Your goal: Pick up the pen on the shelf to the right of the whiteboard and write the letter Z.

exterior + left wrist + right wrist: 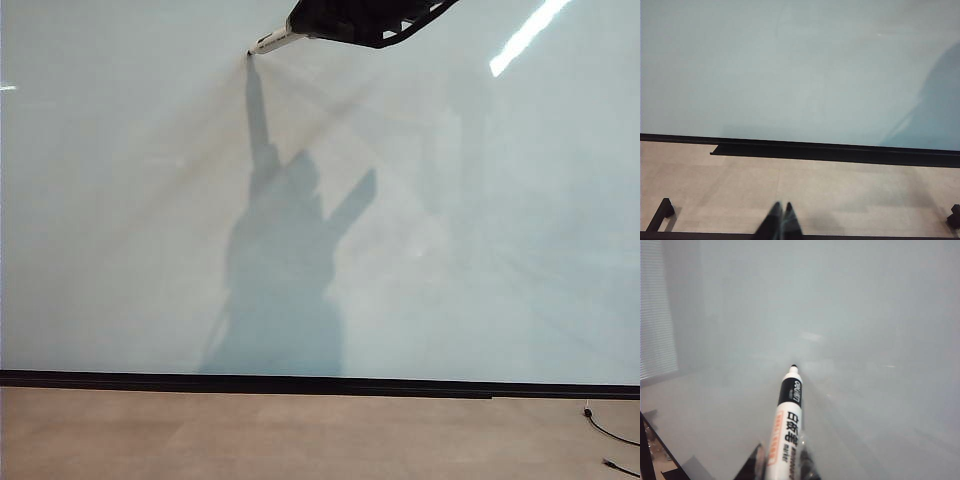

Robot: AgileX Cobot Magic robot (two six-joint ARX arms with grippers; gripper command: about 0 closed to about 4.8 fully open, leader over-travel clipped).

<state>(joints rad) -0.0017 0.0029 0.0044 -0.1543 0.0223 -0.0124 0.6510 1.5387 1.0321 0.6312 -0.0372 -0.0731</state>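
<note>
You have one whiteboard (130,200), one pen (786,430), and two grippers: the right gripper (782,467) clamped on that pen at the top of the exterior view, the left gripper (781,220) closed, low over the floor. One shelf (835,151). One black cable (610,432).

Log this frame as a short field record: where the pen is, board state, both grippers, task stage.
pen: white marker clamped in the right gripper, tip at the board's upper area
whiteboard: no strokes visible; arm's shadow falls on it
letter Z: not drawn
right gripper: shut on the pen, at the top of the exterior view
left gripper: shut, empty, low near the floor, away from the board
stage: pen picked, writing not begun
</note>
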